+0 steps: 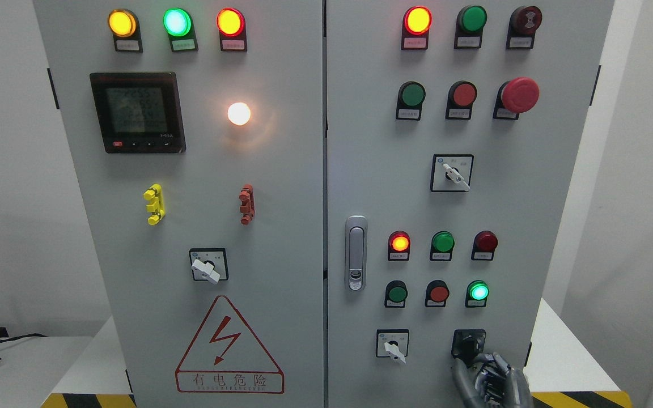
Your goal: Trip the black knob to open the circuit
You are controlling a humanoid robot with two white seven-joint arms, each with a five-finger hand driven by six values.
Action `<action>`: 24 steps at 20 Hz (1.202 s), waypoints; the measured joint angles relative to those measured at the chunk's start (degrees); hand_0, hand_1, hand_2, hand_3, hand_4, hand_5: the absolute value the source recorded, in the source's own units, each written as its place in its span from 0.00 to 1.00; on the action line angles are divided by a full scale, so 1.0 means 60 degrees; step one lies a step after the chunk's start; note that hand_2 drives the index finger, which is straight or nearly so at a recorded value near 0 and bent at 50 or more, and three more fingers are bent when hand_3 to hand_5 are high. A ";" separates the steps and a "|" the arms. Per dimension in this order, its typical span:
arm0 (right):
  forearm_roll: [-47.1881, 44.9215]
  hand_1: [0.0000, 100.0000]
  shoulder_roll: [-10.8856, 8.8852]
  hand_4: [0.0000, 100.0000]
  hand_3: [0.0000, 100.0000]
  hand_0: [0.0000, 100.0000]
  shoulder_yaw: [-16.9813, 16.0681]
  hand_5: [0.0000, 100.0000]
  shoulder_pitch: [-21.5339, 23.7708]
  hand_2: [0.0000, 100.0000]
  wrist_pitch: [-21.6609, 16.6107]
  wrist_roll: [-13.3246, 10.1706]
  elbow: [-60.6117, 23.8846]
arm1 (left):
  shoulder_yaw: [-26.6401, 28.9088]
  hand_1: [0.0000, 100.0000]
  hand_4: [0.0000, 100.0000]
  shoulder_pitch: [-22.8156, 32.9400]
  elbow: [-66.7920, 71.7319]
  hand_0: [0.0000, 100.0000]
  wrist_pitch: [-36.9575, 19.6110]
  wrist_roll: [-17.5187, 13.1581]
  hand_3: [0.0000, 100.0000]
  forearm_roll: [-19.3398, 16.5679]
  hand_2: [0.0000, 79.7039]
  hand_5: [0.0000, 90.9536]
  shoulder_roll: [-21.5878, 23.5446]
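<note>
**Robot hand at the black knob, low on the right door**

My right robot hand (488, 377) comes up from the bottom edge, right of the middle, its grey fingers (462, 378) curled up against the black knob (468, 343). The fingertips touch the knob's lower side, but I cannot tell whether they truly clasp it. The knob sits in the bottom right corner of the cabinet's right door (530, 215), just right of a small white-handled selector switch (393, 344).

Above these, two rows of round buttons and lamps: one red lamp (399, 242) and one green lamp (478, 291) glow. The door latch (355, 253) stands at the door's left edge. Higher up is another white-handled switch (452, 173), then the red mushroom button (519, 94).

On the left door, a warning triangle (229, 345) sits low, a display meter (137, 112) high, with a bright white lamp (239, 113) beside it.

The cabinet stands on a white table (559, 351) with striped hazard tape (579, 399) at its front edge.
</note>
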 measured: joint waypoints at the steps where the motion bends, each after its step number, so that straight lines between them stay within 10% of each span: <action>1: 0.0000 0.63 -0.0002 0.99 0.93 0.41 0.0000 1.00 -0.0001 0.51 0.0000 0.0000 0.0002 | 0.0000 0.39 0.00 0.0000 0.0000 0.12 0.0000 0.0000 0.00 0.0000 0.00 0.00 0.0000; 24: 0.0000 0.63 -0.0073 0.99 0.93 0.41 -0.0001 1.00 -0.0019 0.52 -0.0043 0.0000 0.0009 | 0.0000 0.39 0.00 0.0000 0.0000 0.12 0.0000 0.0000 0.00 0.0000 0.00 0.00 0.0003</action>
